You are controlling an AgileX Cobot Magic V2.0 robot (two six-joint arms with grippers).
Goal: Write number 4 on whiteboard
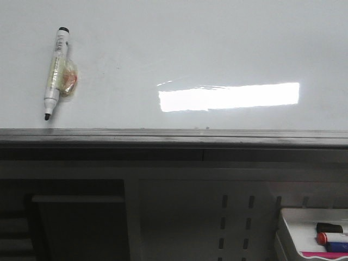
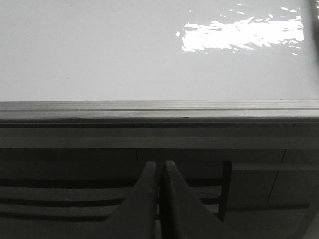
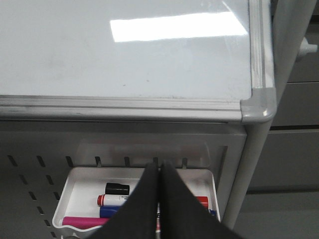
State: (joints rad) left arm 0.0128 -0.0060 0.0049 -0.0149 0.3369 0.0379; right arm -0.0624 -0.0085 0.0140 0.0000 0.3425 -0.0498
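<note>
The left fingers (image 2: 160, 199) are clenched together on nothing, below the whiteboard (image 2: 124, 55) ledge. The right fingers (image 3: 159, 204) are likewise pressed together and empty, over a white tray (image 3: 79, 184) of markers (image 3: 117, 200) low at the right. No 4 is drawn on the board; a black-tipped marker (image 1: 55, 70) sticks to its left part.

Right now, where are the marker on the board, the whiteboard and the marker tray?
marker (image 1: 56, 68), front view, middle of its barrel.
whiteboard (image 1: 217, 49), front view, bare white surface above the glare.
marker tray (image 3: 79, 186), right wrist view, bare white inner floor.
</note>
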